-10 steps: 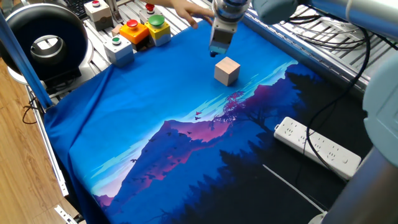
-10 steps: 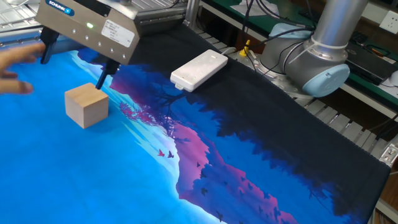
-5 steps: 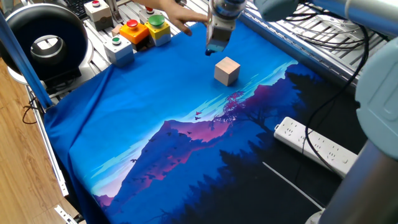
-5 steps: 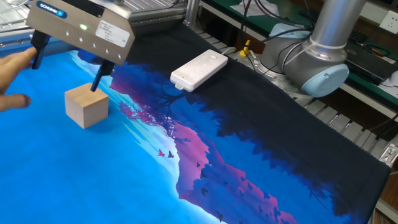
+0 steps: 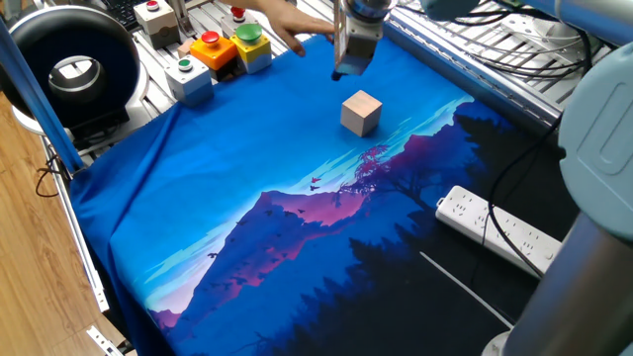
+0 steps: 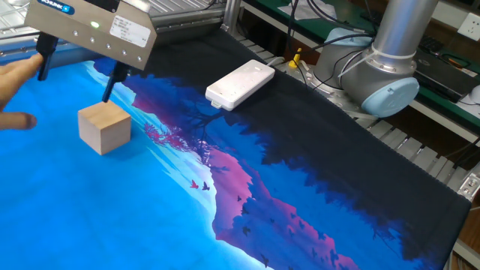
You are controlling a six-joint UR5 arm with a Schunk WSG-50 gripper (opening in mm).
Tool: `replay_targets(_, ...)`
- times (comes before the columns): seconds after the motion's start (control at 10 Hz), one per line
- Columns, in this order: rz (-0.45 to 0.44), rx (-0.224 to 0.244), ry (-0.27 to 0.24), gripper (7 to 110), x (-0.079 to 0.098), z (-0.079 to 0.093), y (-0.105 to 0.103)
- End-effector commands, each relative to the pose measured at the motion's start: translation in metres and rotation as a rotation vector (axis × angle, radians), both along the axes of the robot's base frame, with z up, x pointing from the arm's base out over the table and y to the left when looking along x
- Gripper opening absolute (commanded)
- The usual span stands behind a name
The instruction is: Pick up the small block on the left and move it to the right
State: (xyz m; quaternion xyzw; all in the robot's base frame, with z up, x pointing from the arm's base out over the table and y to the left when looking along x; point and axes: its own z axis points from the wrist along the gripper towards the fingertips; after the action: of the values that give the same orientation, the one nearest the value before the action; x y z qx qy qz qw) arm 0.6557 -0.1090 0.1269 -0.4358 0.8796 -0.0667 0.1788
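A: Where do we find the small block?

B: We find it resting flat on the blue part of the printed cloth, upright, with nothing touching it. In the other fixed view the small block sits near the left edge of the picture, on the bright blue area beside the purple mountain print.

A: What do we record for the gripper?

B: We record its two dark fingers spread wide apart, with nothing between them. It hangs above the cloth, up and just behind the block, clear of it. One finger ends just above the block's far top edge; the other is well to the side. In the first fixed view the gripper appears above and slightly left of the block.

A: What else do we note nearby?

B: We note a person's hand at the left edge, beside the far finger. A white power strip lies on the dark part of the cloth, well apart from the block. Button boxes stand at the cloth's far corner.
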Motion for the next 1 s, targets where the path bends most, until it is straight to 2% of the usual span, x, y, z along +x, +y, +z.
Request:
replay_targets(0.0,0.008,0.003,-0.005,7,0.0,0.004,-0.003)
replay_targets(0.3,-0.023,-0.009,0.003,7,-0.008,0.007,-0.007)
replay_targets(0.4,-0.058,0.004,0.012,7,-0.011,0.007,-0.007)
replay_targets(0.5,-0.122,0.043,0.033,7,-0.016,0.005,-0.003)
replay_targets(0.6,-0.158,0.05,0.036,7,-0.015,0.004,-0.004)
replay_targets(0.7,-0.176,0.014,0.005,7,-0.004,0.004,-0.014)
replay_targets(0.8,-0.185,0.005,0.004,7,0.0,0.001,-0.016)
replay_targets(0.9,-0.241,0.027,0.048,7,-0.007,-0.005,-0.014)
